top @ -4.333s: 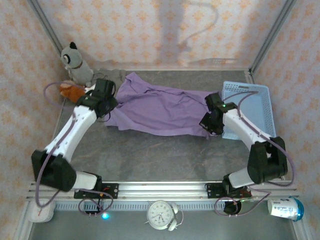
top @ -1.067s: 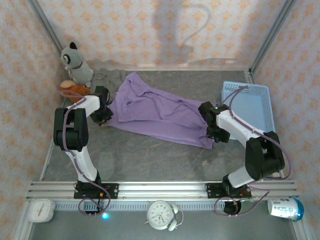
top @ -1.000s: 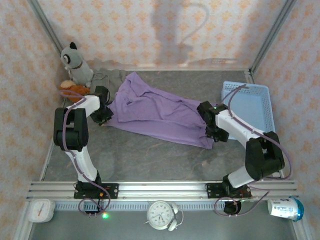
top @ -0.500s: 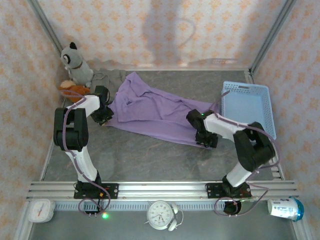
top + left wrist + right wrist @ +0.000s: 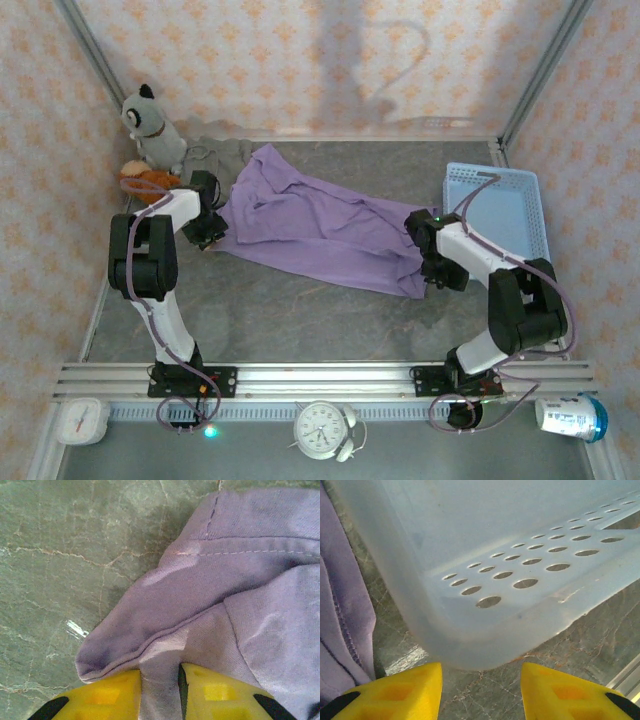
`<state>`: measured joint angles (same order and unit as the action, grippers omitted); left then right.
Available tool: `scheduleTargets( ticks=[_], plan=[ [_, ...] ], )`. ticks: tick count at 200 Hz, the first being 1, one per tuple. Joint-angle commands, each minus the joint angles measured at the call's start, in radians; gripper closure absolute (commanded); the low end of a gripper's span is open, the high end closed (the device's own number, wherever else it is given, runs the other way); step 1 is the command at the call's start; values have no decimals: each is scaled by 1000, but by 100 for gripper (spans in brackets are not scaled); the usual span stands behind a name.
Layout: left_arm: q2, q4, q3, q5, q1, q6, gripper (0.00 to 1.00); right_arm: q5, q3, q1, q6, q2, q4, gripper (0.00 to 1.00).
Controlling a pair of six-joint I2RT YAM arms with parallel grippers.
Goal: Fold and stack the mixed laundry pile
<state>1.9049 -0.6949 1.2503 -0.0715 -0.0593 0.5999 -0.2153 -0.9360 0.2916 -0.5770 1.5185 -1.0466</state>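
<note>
Folding looks barely begun, by my reading. The lavender garment (image 5: pixel 320 225) lies rumpled and spread out in a long diagonal across the worktop (image 5: pixel 300 330), with no clean crease and no stack anywhere. The taupe garment (image 5: pixel 215 153) sits crumpled in the far left corner beside the plush toys (image 5: pixel 150 125), apparently untouched. Both pieces are yet to be folded and piled.

The left arm is bent sharply, its elbow raised and its forearm reaching to the garment's left edge. There the left claw (image 5: pixel 160 680) holds its yellow fingers partly open over the purple cloth, low against the stone surface.

The right arm is also folded at the elbow and reaches inward to the gap between the garment's near right corner and the basket (image 5: pixel 510 215). The right claw (image 5: pixel 480 672) is spread with nothing between its fingers. It faces the basket's corner, and the purple hem lies just beside its left finger.
</note>
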Motion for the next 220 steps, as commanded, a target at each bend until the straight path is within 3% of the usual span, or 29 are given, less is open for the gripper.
scheduleTargets(
  ticks=[1, 35, 65, 125, 156, 173, 220],
  plan=[
    [17, -32, 12, 5, -10, -18, 74, -47, -24, 4, 16, -22, -56, 55],
    [11, -29, 6, -6, -9, -18, 74, 168, -20, 62, 66, -104, 57, 55],
    [11, -29, 2, -8, -8, -18, 74, 362, 16, 76, -21, -131, 252, 55],
    [-14, -29, -7, -10, -9, -21, 74, 317, 8, 12, -48, 34, 375, 64],
    [-11, -31, -7, -7, -9, -22, 74, 297, -51, 1, 0, 77, 368, 84],
    [-6, -34, -8, -8, -10, -23, 74, 289, -82, -21, 32, 75, 355, 100],
    [-3, -37, -9, -9, -10, -31, 74, 246, -226, -51, 115, 150, 336, 100]
  ],
)
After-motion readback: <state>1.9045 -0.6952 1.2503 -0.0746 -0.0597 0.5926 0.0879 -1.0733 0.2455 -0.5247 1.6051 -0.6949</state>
